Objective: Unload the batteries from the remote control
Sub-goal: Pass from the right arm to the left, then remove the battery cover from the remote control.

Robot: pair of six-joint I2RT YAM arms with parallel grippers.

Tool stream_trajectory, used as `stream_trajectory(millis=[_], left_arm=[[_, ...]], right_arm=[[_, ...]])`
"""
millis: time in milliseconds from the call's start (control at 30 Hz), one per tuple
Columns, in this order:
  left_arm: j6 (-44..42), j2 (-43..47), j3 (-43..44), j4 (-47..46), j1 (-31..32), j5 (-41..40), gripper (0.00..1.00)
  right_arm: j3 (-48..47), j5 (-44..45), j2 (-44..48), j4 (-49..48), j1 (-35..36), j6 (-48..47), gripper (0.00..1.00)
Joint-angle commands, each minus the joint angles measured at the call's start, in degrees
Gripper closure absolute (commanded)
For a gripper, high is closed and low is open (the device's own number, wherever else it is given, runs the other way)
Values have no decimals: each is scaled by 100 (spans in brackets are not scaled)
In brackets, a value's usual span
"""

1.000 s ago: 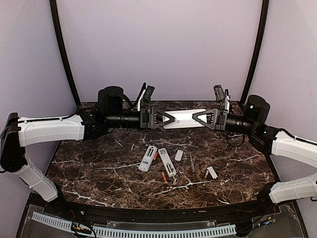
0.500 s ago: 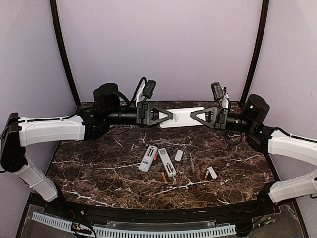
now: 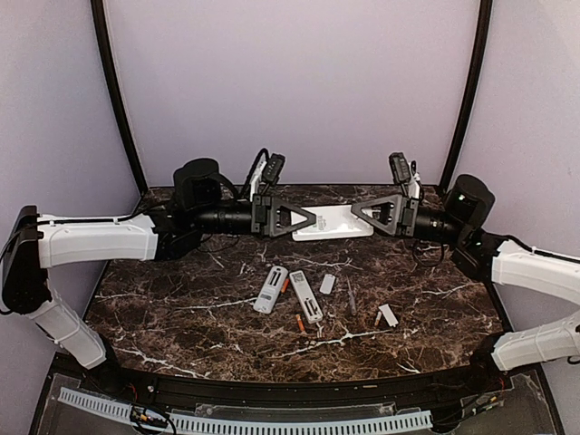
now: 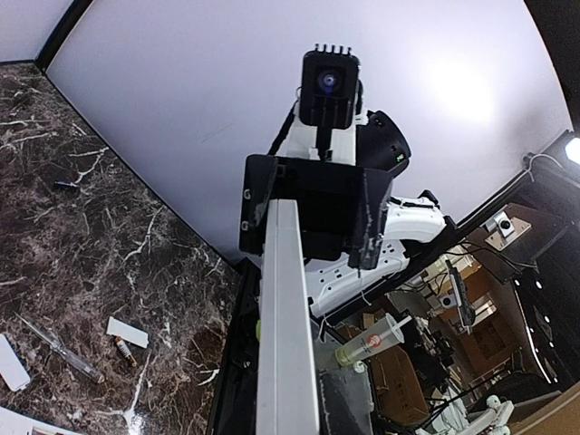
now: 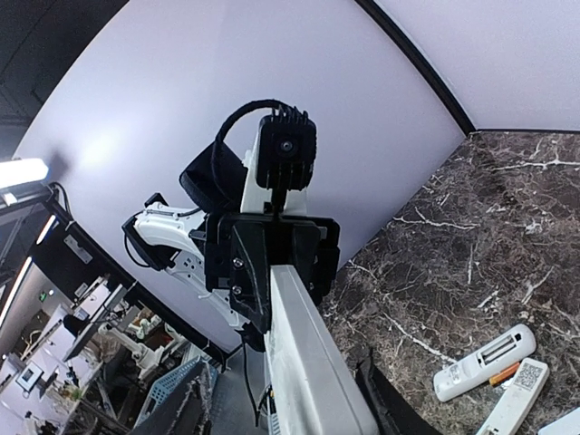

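Note:
A white remote control hangs in the air over the back of the table, stretched between my two grippers. My left gripper is shut on its left end; the right wrist view shows those black jaws pressed on both sides of the remote control. At the other end my right gripper stands open, and in the left wrist view its fingers stand wider than the remote control. Small orange batteries lie loose on the marble, one between two other remotes.
Two white remotes lie at mid-table with their compartments open. White cover plates and a thin tool lie to their right. Another battery lies by the right plate.
My left gripper has gone from wide open to shut on the remote's left end. My right gripper's jaws have spread off its right end. The remote has sunk a little.

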State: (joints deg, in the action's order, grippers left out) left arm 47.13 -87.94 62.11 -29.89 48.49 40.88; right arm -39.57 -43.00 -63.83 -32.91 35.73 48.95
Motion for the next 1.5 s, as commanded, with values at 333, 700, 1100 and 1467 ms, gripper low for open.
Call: stream_trajectory(millis=[333,700,1100,1467], left_arm=[[129,474,-247,-58,-105,-196,100],[160,490,-278,-31,-113,-177,100],[172,425,-249,-26,-116,-55,100],[164,377,-212,-26,-109,37,100]], right_arm=[[189,319,338,384,-39,-253,46],[-5,180,94,572,-40,-315,58],[-93,161,14,549,-39,-299,64],[-130,291,-80,723,-40,-268,83]])
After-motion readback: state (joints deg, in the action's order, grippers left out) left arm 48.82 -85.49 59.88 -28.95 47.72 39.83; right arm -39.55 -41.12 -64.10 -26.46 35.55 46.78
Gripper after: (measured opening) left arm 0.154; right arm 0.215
